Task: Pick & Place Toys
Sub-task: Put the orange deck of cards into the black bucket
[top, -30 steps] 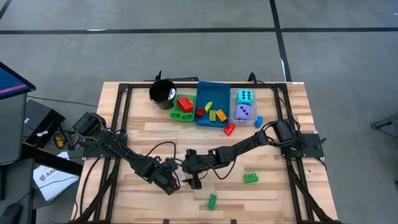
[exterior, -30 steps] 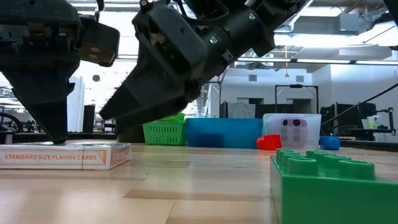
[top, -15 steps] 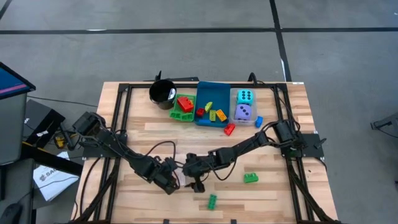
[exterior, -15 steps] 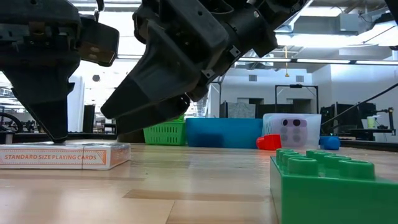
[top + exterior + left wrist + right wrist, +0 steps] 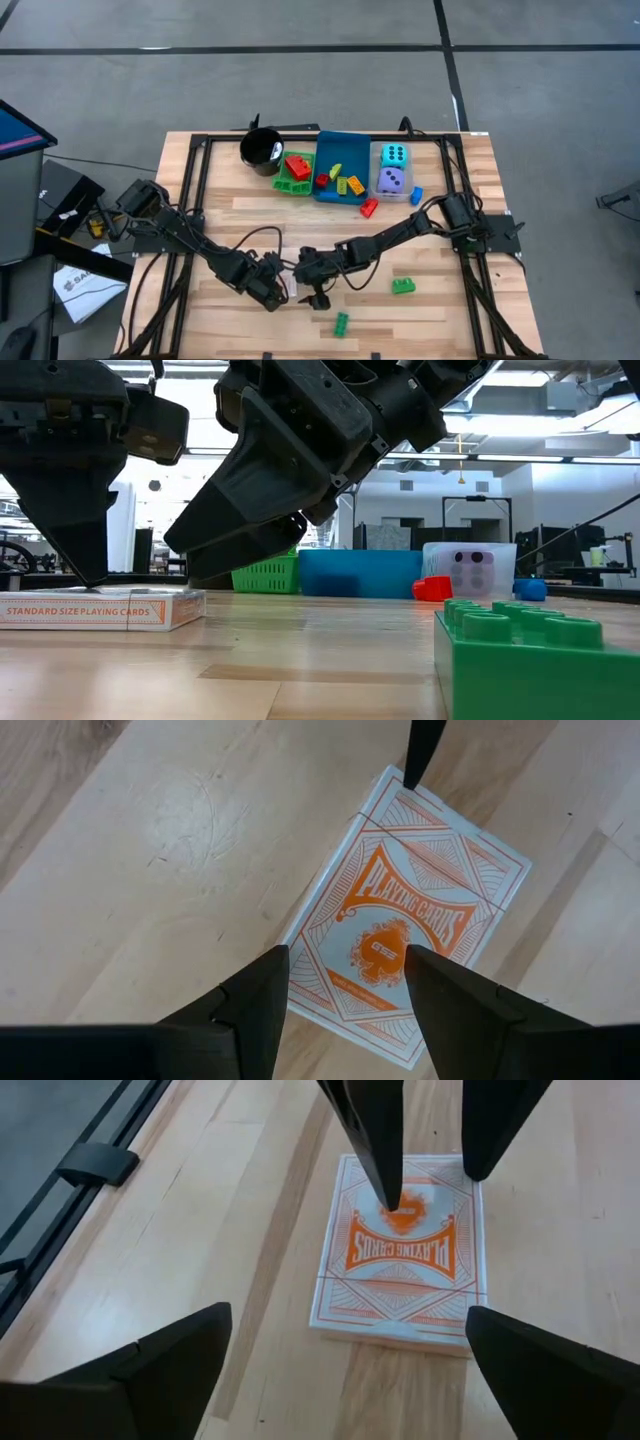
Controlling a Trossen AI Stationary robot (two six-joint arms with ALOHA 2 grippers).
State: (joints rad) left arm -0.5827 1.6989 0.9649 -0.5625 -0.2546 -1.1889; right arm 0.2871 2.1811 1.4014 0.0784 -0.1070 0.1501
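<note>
We see the white-and-orange playing-card pack point(image 5: 405, 940) lying flat on the wooden table point(image 5: 440, 310), near its front edge, left of centre. Our left gripper point(image 5: 345, 990) stands over it, jaws partly apart, fingertips resting on its face. Our right gripper point(image 5: 340, 1350) hovers just beside it, jaws wide, holding nothing.

Card pack point(image 5: 405, 942) between both pincers
</note>
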